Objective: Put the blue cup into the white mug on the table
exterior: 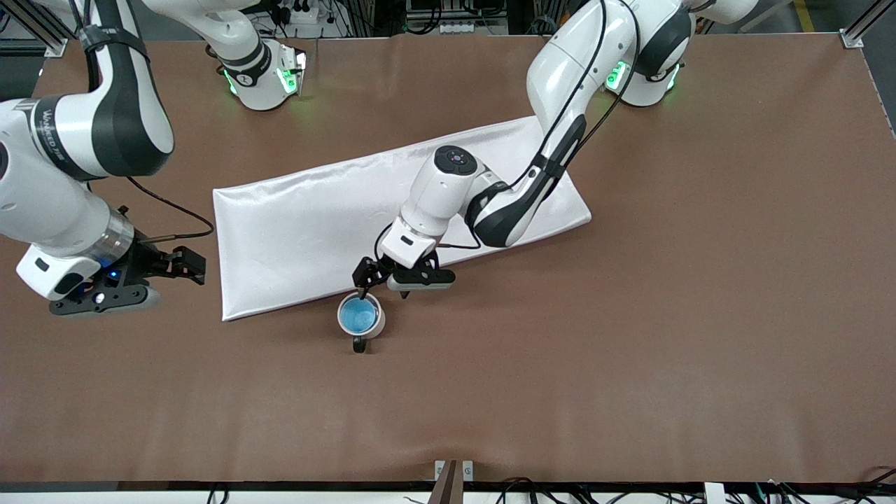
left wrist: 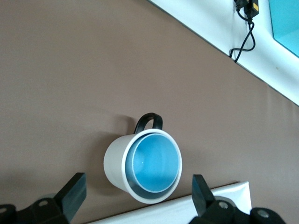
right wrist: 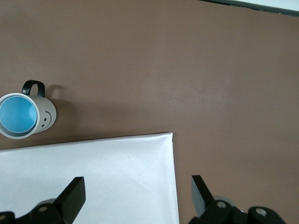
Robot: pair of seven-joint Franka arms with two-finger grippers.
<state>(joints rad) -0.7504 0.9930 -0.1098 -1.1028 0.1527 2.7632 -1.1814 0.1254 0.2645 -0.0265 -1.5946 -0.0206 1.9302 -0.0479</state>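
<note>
The blue cup (exterior: 359, 317) sits inside the white mug (exterior: 379, 324), which stands upright on the brown table (exterior: 630, 315) just off the cloth's edge nearer the front camera. The mug's black handle (exterior: 359, 344) points toward the front camera. My left gripper (exterior: 382, 290) is open and empty, well above the mug, with no fingers around it yet. In the left wrist view the blue cup (left wrist: 156, 163) is nested in the mug (left wrist: 114, 163) beyond my open left gripper (left wrist: 138, 191) fingers. My right gripper (exterior: 187, 266) is open and empty and waits over the table.
A long white cloth (exterior: 301, 224) lies slanted across the table's middle, under the left arm. The right wrist view shows the cloth's corner (right wrist: 93, 177), the mug (right wrist: 46, 115) with the cup (right wrist: 17, 114) in it, and my right gripper (right wrist: 138, 193).
</note>
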